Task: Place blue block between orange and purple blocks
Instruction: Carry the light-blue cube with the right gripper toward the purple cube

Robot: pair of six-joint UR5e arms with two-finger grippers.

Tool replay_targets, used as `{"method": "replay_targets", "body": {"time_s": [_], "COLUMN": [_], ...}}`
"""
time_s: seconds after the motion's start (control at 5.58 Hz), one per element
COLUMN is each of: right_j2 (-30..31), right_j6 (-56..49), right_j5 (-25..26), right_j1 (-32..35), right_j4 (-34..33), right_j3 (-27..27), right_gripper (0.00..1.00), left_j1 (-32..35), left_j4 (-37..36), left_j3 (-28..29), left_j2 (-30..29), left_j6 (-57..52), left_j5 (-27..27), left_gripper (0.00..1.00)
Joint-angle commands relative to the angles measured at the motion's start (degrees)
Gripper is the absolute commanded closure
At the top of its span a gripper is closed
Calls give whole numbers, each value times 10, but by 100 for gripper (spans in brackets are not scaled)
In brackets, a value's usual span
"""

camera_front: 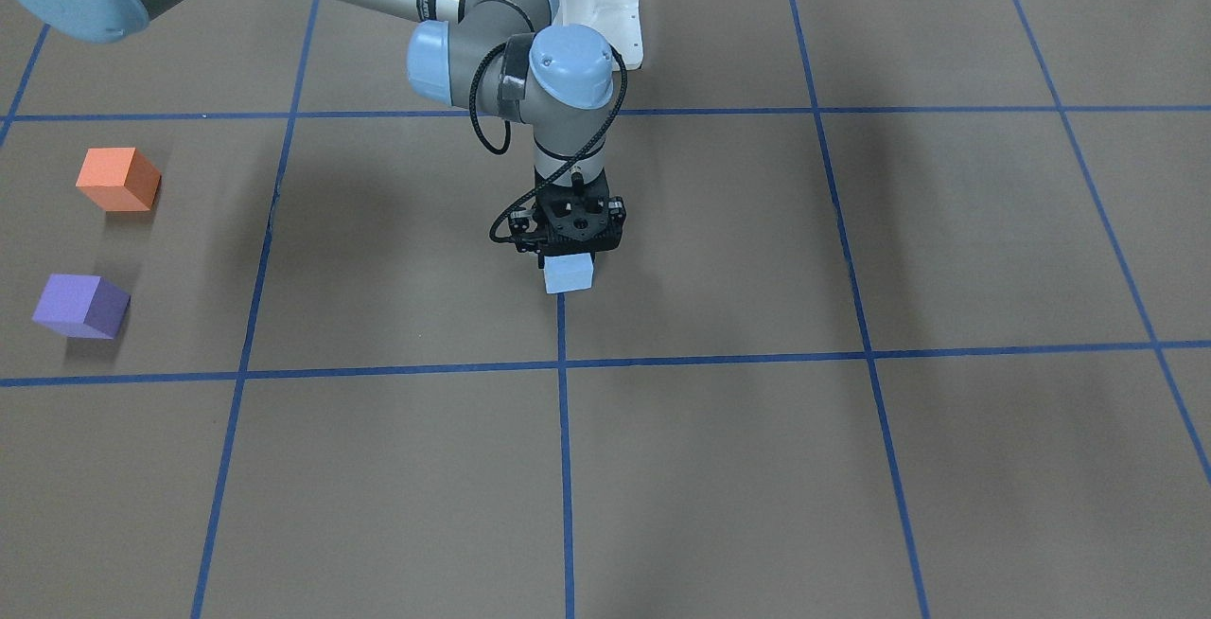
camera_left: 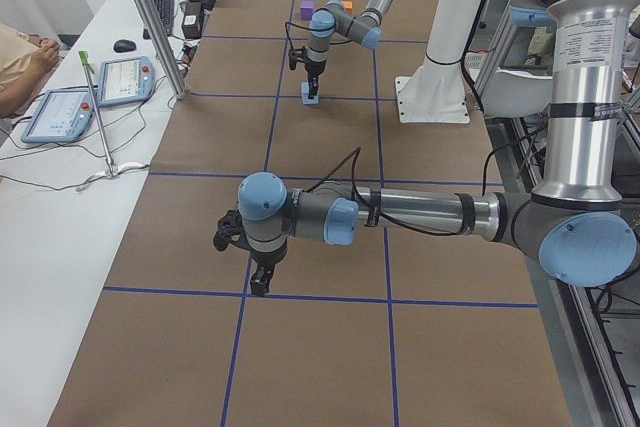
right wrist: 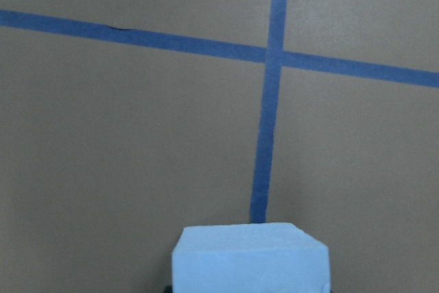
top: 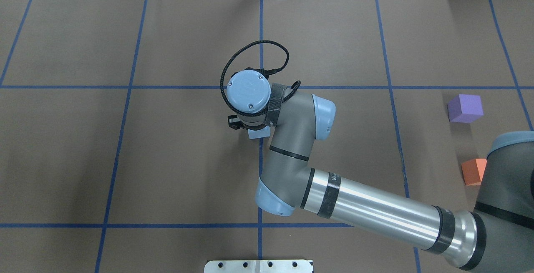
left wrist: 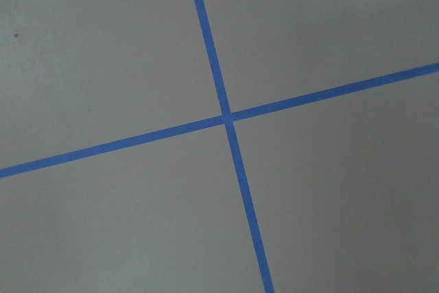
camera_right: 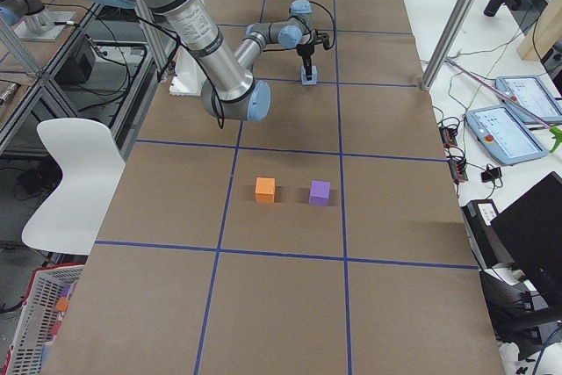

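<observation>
The pale blue block is at the table's middle, on a blue tape line, and also shows at the bottom of the right wrist view. My right gripper points straight down over it, jaws closing on its sides. I cannot tell whether the block rests on the table or hangs just above it. The orange block and the purple block stand side by side with a gap between them, far off on my right side. My left gripper hovers over a tape crossing; I cannot tell whether it is open.
The brown table carries a grid of blue tape lines. The right arm's long forearm stretches low across the table and partly hides the orange block in the overhead view. The purple block stands beyond it.
</observation>
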State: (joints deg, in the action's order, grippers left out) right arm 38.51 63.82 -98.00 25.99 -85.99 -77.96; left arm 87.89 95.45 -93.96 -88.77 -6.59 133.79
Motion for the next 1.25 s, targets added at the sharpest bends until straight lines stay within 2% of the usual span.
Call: {"method": "replay_targets", "body": {"time_s": [0.0,0.36,0.54,0.72,1.08], "right_j2": [13,159,220,261,423], "right_j6": [-18,-84,-129,-175,-263], "right_j5": [-17,-91,-167,-250,-276], "right_j1": [11,84,170,264,336], "right_j4": [13,8,7,-6,3], "right_j3": [-33,-206,-262,-285,-335], "right_gripper": [95,95,95,95,99], "left_j1": [0,1,1,1,0], "left_j4": [0,0,-2,-4,-2], "left_j3": [0,0,2,4,1], "left_j2": [0,13,14,14,20], "left_j6": [0,3,10,18,18], "left_j5": [1,0,-1,-1,0], "left_gripper": [0,0,0,0,0]}}
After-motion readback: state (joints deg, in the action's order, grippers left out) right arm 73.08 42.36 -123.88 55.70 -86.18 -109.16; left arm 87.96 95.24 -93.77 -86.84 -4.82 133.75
